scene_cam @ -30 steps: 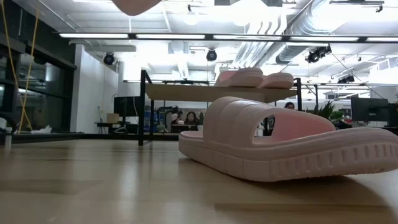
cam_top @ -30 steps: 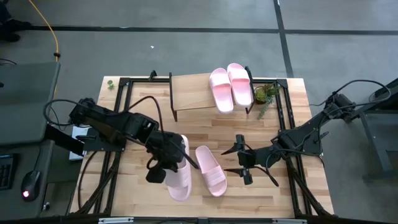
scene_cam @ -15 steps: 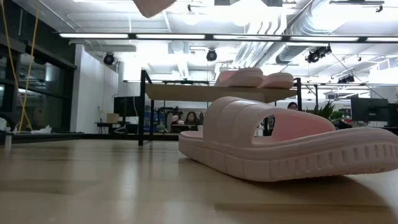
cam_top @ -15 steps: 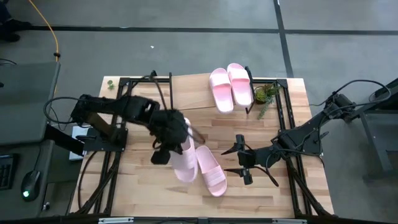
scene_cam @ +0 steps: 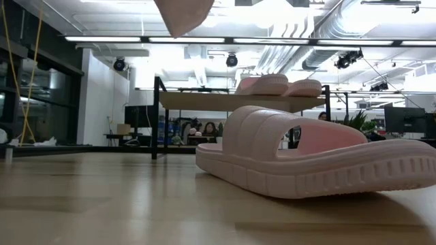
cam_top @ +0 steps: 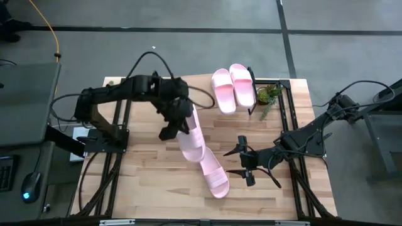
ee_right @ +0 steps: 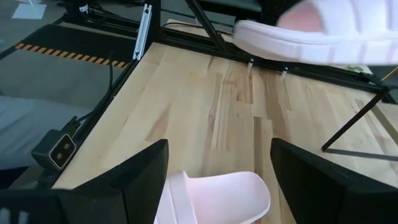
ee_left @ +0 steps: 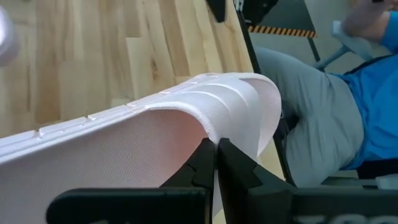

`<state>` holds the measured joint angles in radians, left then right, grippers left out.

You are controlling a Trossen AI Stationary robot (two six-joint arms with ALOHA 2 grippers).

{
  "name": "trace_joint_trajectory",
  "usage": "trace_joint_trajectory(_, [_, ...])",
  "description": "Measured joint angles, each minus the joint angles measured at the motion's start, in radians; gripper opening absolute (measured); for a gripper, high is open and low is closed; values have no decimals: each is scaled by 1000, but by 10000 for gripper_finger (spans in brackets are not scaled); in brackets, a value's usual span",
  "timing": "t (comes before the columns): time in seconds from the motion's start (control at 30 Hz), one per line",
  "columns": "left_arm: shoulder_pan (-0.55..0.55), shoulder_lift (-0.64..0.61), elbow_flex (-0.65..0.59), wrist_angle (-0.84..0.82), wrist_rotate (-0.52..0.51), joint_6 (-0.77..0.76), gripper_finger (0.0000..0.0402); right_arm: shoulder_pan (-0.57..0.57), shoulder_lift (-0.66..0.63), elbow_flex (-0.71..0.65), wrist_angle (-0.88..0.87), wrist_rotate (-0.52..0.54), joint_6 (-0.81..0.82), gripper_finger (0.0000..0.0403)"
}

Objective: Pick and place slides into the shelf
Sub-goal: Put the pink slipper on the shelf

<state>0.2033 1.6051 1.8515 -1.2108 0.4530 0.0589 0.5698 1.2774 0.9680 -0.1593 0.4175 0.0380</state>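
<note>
Left gripper (cam_top: 178, 123) is clamped on the strap of a slide (cam_top: 190, 135), holding it in the air just in front of the shelf (scene_cam: 204, 101). Two slides (cam_top: 232, 86) sit on the shelf's right end. A fourth slide (cam_top: 214, 176) lies on the table (cam_top: 144, 182), beside the partly open right gripper (cam_top: 245, 162). No writing is readable anywhere.

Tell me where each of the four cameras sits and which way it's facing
High: overhead, straight down; both arms, left gripper shut on the lifted slide.
Low: tabletop height, level toward the shelf; no arm.
Left wrist: along its shut fingers, clamping that slide's strap.
Right wrist: past open fingers to the table slide.
Shared: high and low both show the table slide.
</note>
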Motion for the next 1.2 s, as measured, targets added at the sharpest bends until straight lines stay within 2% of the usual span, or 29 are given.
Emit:
trace_joint_trajectory(0.37, [224, 0, 0, -49, 102, 157, 0, -113, 0, 0, -77, -10, -20, 273])
trace_joint_trajectory(0.7, [408, 0, 0, -50, 204, 294, 0, -272, 0, 0, -93, -190, -72, 273])
trace_joint_trajectory(0.87, [485, 22, -2, -60, 252, 349, 0, -309, 0, 0, -94, -233, -102, 273])
trace_joint_trajectory(1.2, [600, 117, -2, -108, 312, 471, 0, -352, 0, 0, -93, -251, -133, 273])
